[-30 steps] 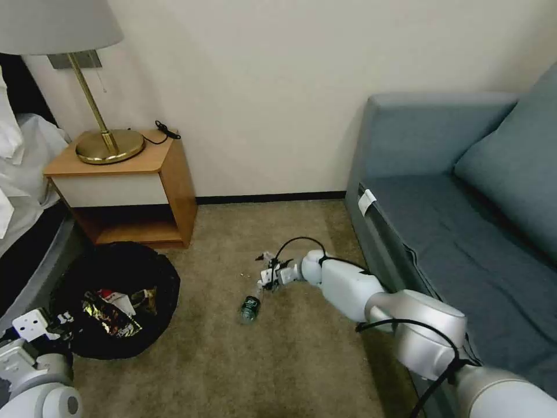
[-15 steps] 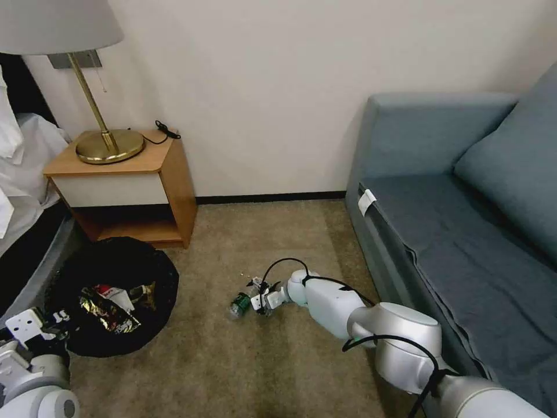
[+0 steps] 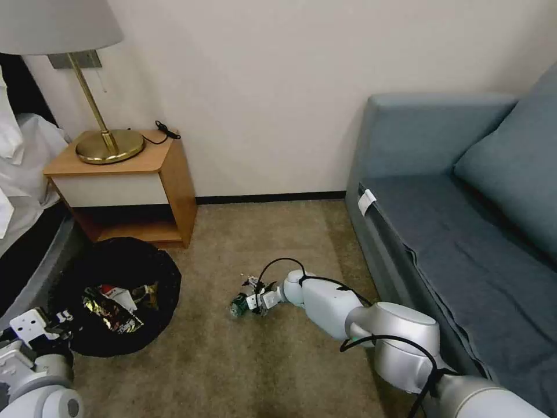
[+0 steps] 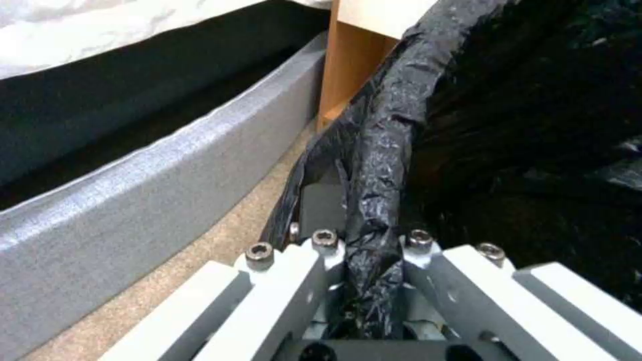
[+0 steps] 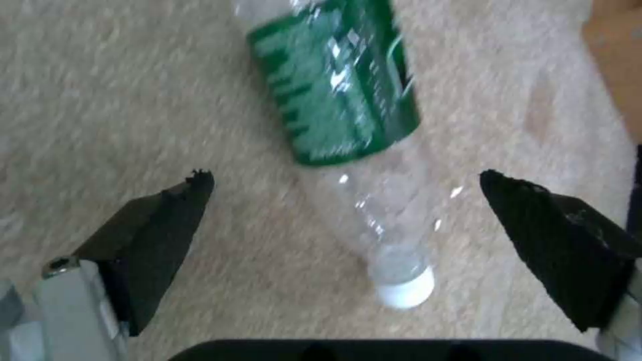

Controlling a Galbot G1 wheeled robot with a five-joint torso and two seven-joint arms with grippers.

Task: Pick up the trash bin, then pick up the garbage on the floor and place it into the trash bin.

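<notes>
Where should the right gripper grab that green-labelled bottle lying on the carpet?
Probably the clear neck section between the green label and white cap of the bottle, from above. It lies flat on the carpet, and the open right gripper already straddles that narrower part.

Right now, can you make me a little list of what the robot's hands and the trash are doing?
left gripper: shut on the trash bin's black bag rim
trash bin: on the carpet by the nightstand, wrappers inside
right gripper: open, fingers either side of the bottle
bottle: green label, white cap, lying on the carpet
</notes>
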